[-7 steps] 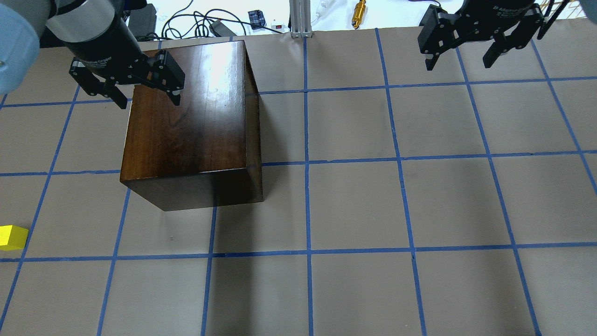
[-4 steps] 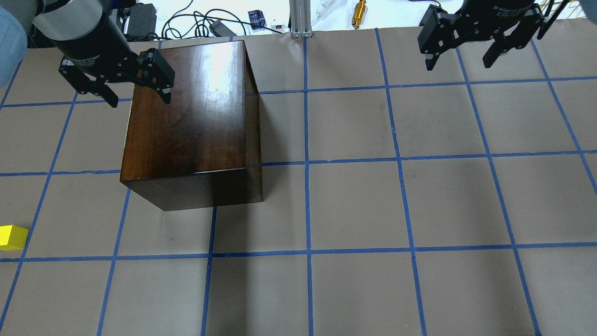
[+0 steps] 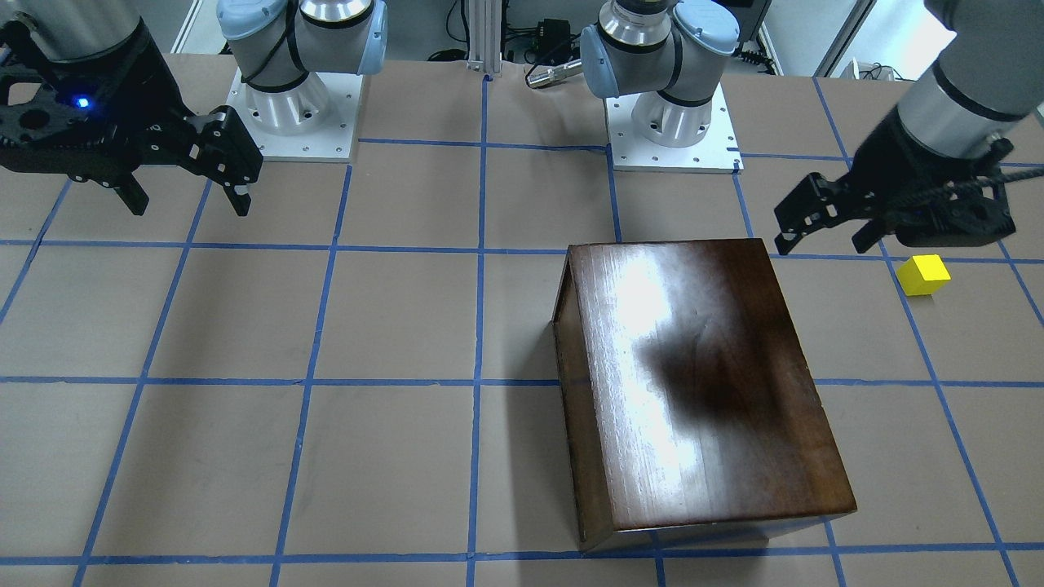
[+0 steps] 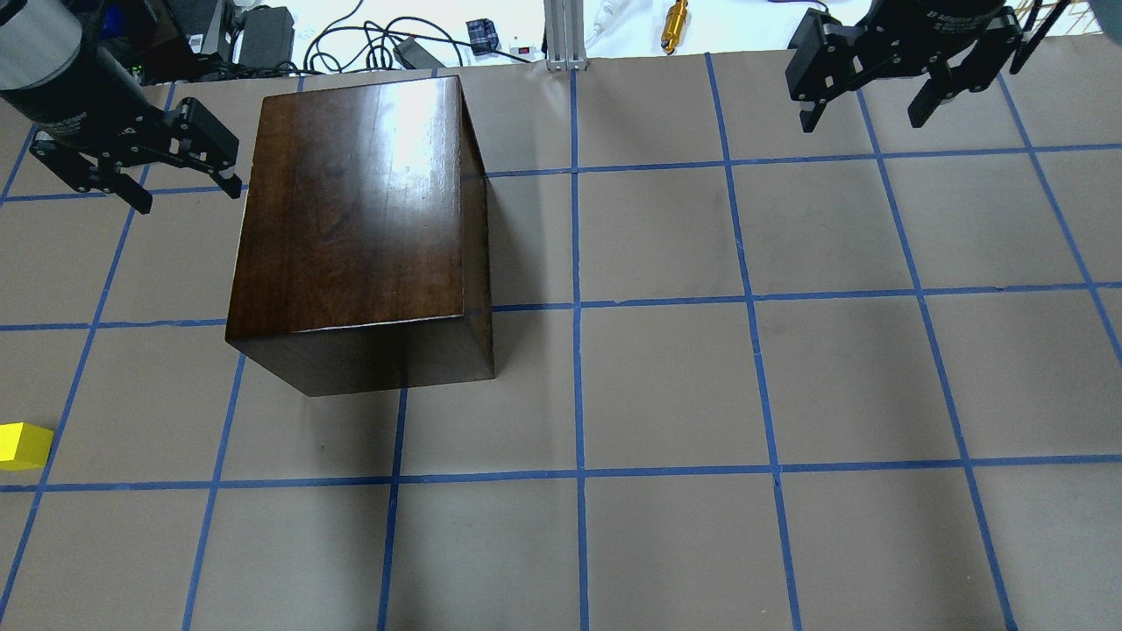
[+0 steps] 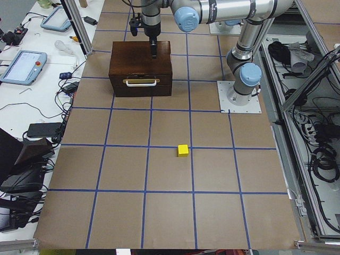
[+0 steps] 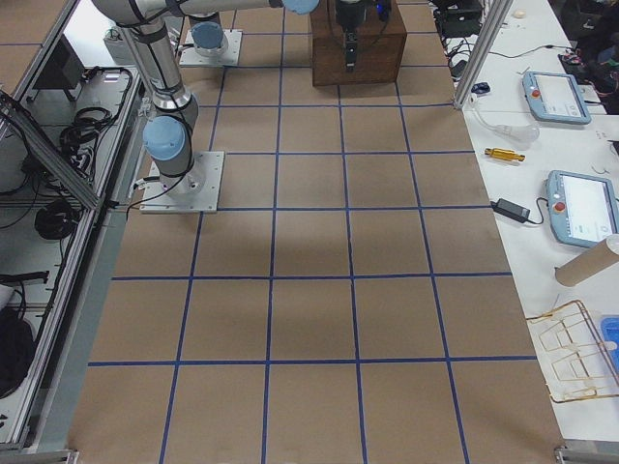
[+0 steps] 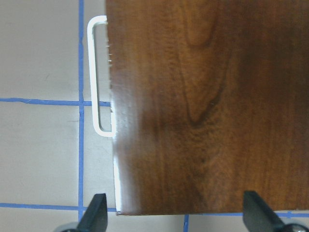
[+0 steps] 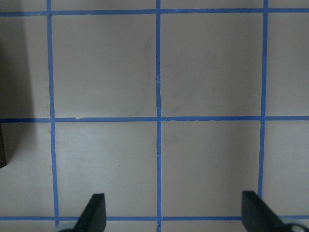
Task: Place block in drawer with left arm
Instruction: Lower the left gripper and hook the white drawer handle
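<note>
Overall, the glossy dark brown wooden box [image 4: 351,219] stands in the robot's left half of the brown-paper table with its blue tape grid [image 4: 701,394]. The box's back edge is near the table's far border. Open paper lies on its other three sides, widest toward the robot's right. The dark-fronted drawer [image 5: 166,81] faces the table's left end and sits flush in the box, shut, with its pale bar handle [image 7: 91,77] standing out from the front.

There is one box, one drawer with one handle, and one small bright yellow cube block [image 3: 923,274]. There are also two arms, each with one gripper. The block rests on the paper on the handle side of the box, well apart from it, near the picture's left edge in the overhead view.

The silver-grey left arm [image 3: 954,98] reaches in high. Its black left gripper [image 4: 186,194] points down over the handle-side edge of the box, touching nothing. Its fingers [image 7: 94,215] are spread wide and empty.

The right arm [image 3: 73,24] hangs over bare paper on the robot's right. The right gripper [image 4: 861,118] is likewise spread apart and holds nothing.
</note>
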Motion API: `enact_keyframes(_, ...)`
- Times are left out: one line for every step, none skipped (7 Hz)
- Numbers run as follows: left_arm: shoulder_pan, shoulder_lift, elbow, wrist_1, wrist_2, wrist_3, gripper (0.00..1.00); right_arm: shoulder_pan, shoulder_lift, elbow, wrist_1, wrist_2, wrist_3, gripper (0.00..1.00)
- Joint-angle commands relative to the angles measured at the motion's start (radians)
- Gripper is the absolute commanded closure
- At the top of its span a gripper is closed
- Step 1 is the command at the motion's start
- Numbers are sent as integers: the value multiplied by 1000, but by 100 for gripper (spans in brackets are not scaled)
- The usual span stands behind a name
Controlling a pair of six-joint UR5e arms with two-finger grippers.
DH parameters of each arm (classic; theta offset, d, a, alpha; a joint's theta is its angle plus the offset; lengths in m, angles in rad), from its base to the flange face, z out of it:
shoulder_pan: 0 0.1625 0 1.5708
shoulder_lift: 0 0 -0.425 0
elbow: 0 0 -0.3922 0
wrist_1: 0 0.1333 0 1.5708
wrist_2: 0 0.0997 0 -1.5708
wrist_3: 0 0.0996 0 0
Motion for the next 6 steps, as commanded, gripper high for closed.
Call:
enact_keyframes(118, -63, -26, 13, -3, 133, 0, 1, 0, 0, 0, 0, 0, 0)
enact_keyframes(151, -94, -27, 30, -14, 143, 0, 1, -1, 0, 0, 0, 0, 0)
enact_keyframes(161, -119, -34, 52, -38, 146, 0, -1, 0, 0, 0, 0, 0, 0)
enact_keyframes(161, -149, -35, 74, -52, 146, 0, 1, -1, 0, 0, 0, 0, 0)
enact_keyframes(161, -171, -40, 90, -96, 148, 0, 1, -2, 0, 0, 0, 0, 0)
enact_keyframes(159, -197, -41, 95, -100, 143, 0, 1, 0, 0, 0, 0, 0, 0)
